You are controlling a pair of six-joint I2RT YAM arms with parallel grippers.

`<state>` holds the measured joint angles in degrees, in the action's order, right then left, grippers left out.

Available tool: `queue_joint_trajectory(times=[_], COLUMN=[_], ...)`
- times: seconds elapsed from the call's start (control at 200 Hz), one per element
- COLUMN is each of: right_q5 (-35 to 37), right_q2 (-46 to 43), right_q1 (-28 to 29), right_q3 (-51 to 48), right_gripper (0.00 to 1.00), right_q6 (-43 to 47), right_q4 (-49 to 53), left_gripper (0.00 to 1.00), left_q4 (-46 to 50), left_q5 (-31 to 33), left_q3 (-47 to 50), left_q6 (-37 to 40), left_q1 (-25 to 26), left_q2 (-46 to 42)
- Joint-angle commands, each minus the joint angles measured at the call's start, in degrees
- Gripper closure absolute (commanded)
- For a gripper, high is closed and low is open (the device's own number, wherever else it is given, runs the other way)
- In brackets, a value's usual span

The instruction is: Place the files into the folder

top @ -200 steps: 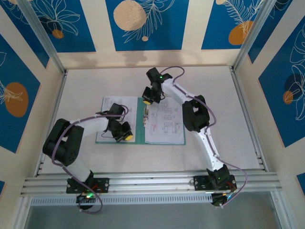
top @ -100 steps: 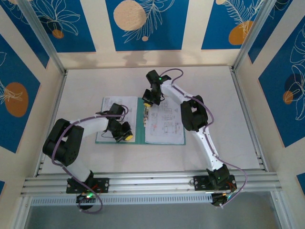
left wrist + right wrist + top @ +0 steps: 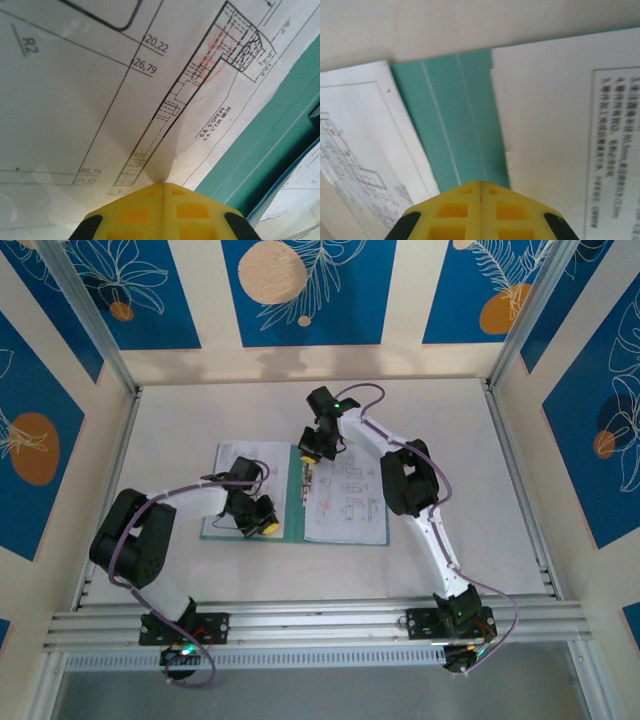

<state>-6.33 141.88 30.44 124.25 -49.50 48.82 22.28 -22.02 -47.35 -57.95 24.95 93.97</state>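
1. Closest to the arm bases, the left claw [image 3: 264,524] sits low over the near part of the folder [image 3: 294,504], on its left half. Its two yellow fingers [image 3: 135,215] are pushed together with no gap. Their tip touches a white drawing sheet [image 3: 90,100], and the paper wrinkles a little right at the tip.
2. That sheet has black lines, small numbers and a long stepped shape drawn on it. Just beside its edge, the teal-green card of the folder peeks out from under it.
3. The folder lies open and flat on the white table [image 3: 190,420]. White paper covers most of both halves, and a green strip shows down the middle.
4. On the right half lies a pile of printed sheets [image 3: 345,502] with boxes and lines on top.
5. Farther back, the right claw [image 3: 312,448] is at the far edge of the folder, over the green strip. Its yellow fingers are together too, with nothing seen between them.
6. In the right wrist view, the tip sits between a text sheet [image 3: 560,125] and a sheet with diagrams [image 3: 360,135].
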Motion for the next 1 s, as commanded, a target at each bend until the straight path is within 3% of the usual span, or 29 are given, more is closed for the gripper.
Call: queue_joint_trajectory(times=[0.0,0.5,0.81,0.995], right_q5=[-2.83,-4.99,1.15,5.01], right_q2=[-5.46,-19.85,-29.38,-35.89], right_q1=[1.13,4.67,3.82,0.00], right_q3=[-3.28,-24.02,-30.98,-36.10], right_gripper=[1.00,1.00,1.00,0.88], right_q6=[1.23,0.53,-2.91,-7.66], right_q4=[0.79,-5.90,-5.89,-5.68], left_gripper=[1.00,1.00,1.00,1.00], left_q4=[0.06,-1.07,-2.39,-4.77], left_q5=[0.82,0.69,0.01,-0.71], left_q3=[1.25,1.56,2.18,2.18], left_q6=[-0.01,-1.21,-2.08,-4.34], left_q1=[-0.58,-0.52,-0.01,2.57], left_q2=[1.41,1.46,1.58,2.46])
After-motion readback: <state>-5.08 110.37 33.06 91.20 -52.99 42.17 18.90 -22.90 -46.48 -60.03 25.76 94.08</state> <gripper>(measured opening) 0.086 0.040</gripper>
